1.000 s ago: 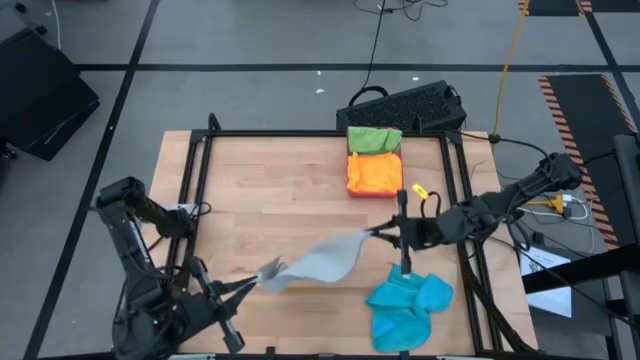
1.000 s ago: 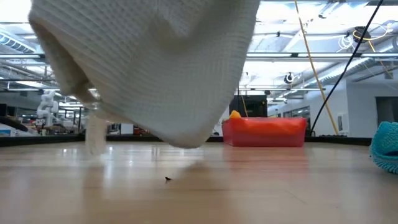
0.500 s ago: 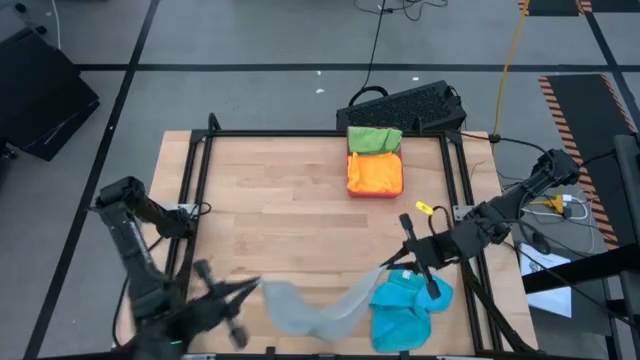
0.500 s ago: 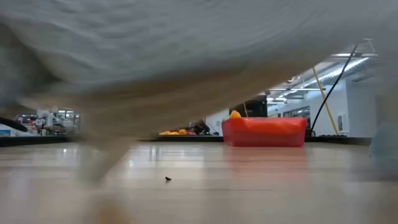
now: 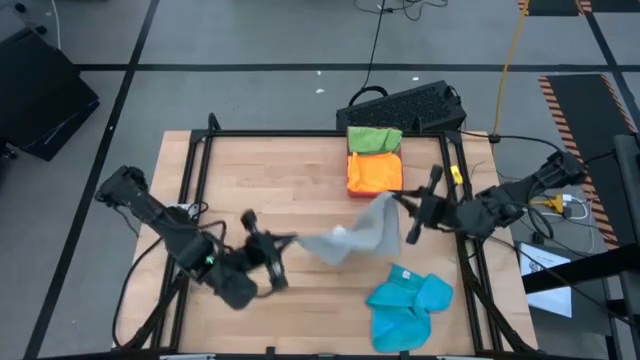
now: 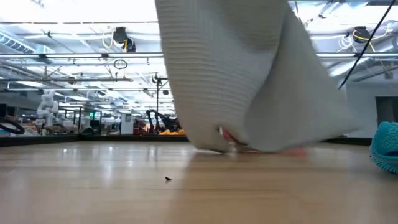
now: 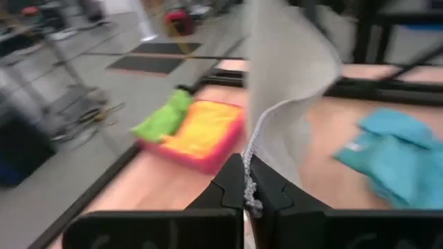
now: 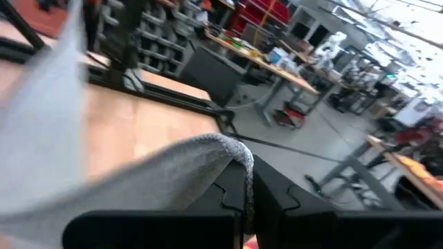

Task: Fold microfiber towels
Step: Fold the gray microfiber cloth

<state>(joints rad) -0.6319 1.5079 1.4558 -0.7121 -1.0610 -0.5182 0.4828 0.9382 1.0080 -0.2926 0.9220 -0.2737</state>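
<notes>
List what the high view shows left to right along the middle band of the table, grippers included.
left gripper → grey towel, held up between both grippers → right gripper. Off that line: the blue towel lies nearer the front edge, the tray with orange and green towels toward the back.

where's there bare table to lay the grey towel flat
The widest bare wood is the far-left part of the table, between the left frame rail and the red tray. The near-right corner is crowded by the blue towels. The middle is taken by the grey towel, stretched between the left end effector and the right end effector.
</notes>
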